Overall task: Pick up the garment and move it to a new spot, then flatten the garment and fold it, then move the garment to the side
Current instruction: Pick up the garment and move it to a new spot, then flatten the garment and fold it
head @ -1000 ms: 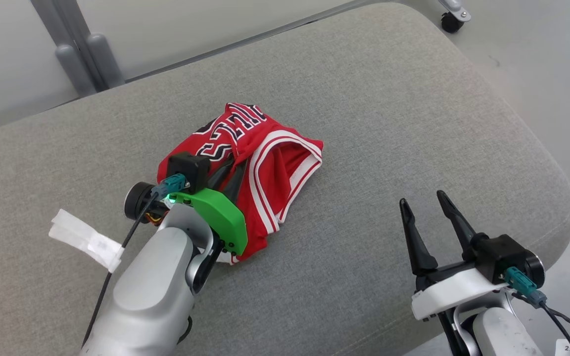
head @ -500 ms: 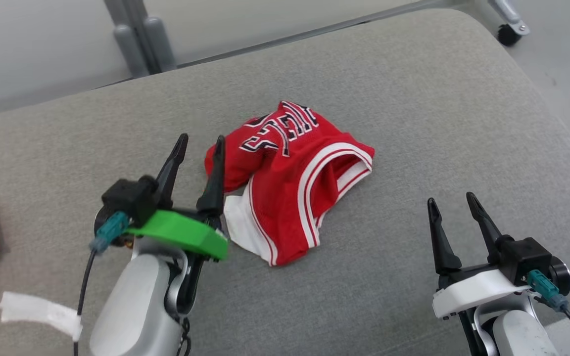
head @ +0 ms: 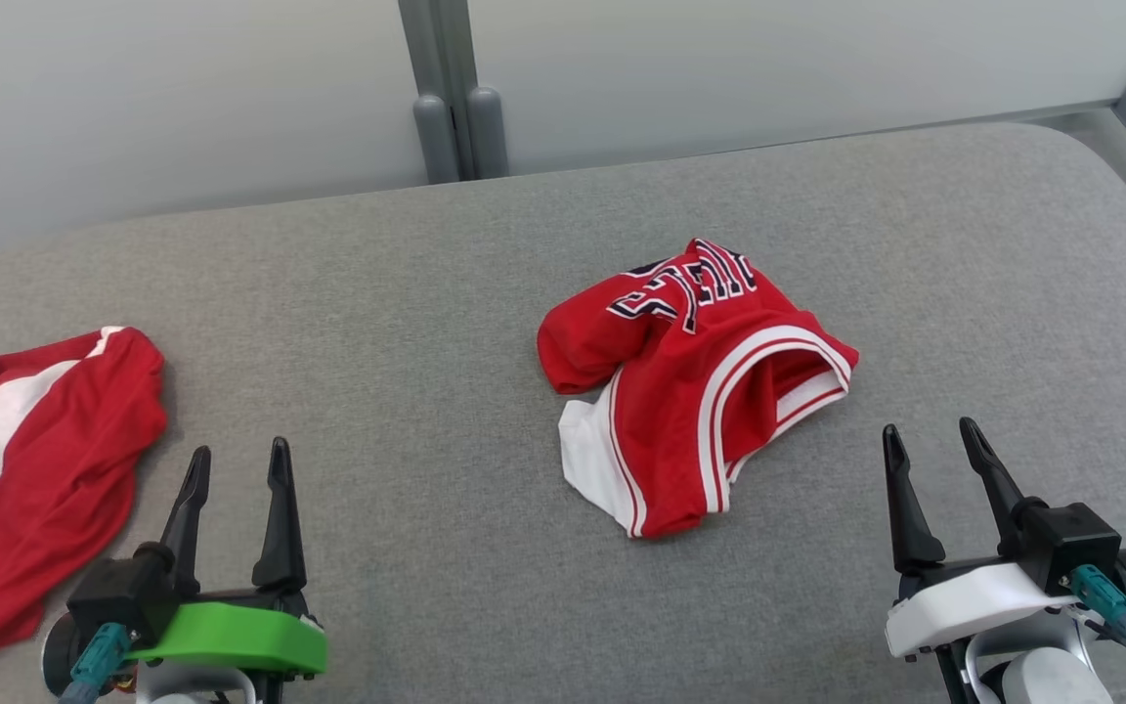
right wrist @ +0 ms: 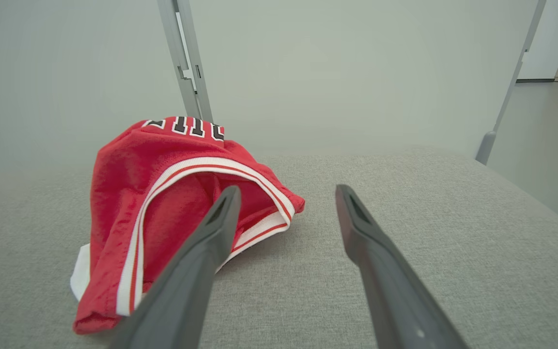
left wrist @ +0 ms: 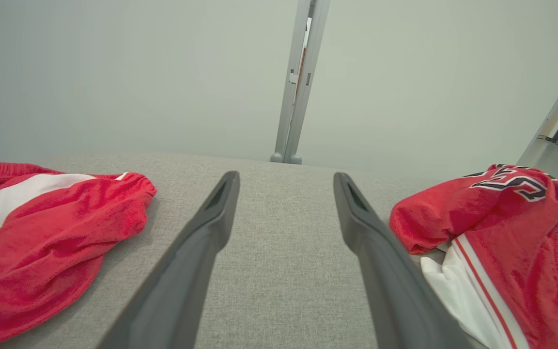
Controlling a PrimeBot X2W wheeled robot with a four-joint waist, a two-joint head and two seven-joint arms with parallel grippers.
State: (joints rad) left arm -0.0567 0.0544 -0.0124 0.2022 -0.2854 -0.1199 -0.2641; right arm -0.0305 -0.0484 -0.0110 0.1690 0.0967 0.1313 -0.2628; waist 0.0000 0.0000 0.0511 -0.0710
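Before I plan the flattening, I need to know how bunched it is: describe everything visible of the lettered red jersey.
The red jersey, a shiny knit, has white-and-red striped trim round an opening, black-and-white lettering on top and a white patch at its near edge. It lies crumpled in a heap on the grey cushion, touching that alone; the open left gripper and right gripper are clear of it.

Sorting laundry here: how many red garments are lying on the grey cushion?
2. A lettered jersey lies crumpled near the middle of the cushion; a red-and-white garment at its left edge, partly cut off. Others may lie out of frame.
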